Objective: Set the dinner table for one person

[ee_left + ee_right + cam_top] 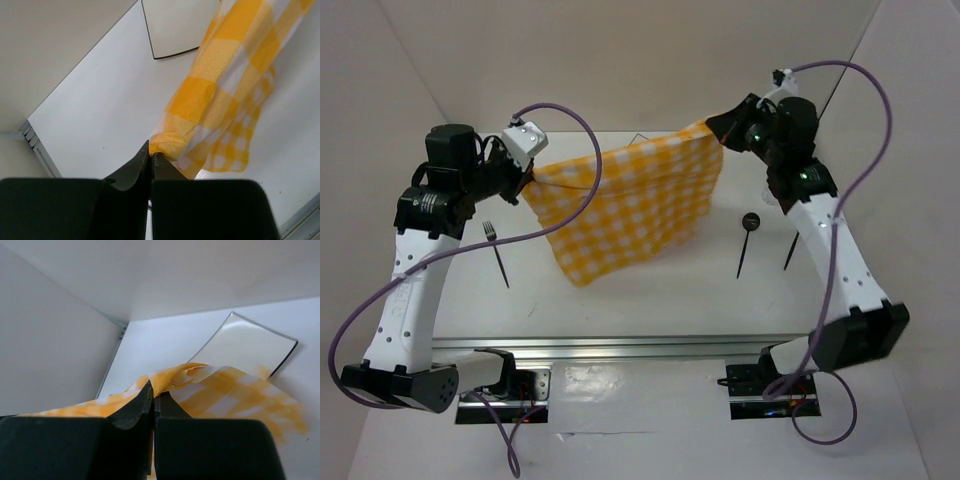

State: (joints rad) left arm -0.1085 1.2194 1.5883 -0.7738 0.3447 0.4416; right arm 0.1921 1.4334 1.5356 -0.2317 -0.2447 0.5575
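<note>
The yellow-and-white checked cloth (630, 205) hangs stretched between my two grippers above the white dinner table (650, 300). My left gripper (530, 178) is shut on its left corner; the left wrist view shows the jaws pinched on the cloth (210, 100). My right gripper (720, 135) is shut on the right corner, as the right wrist view shows with the cloth (235, 390) draped over the jaws. A small white square plate (175, 25) lies under the cloth; it also shows in the right wrist view (245, 347). A fork (496, 250) lies left, a spoon (748, 238) and a knife (791, 252) right.
An aluminium rail (620, 350) runs along the table's near edge, with both arm bases on its near side. White walls enclose the table at the back and on both sides. Purple cables loop from each arm.
</note>
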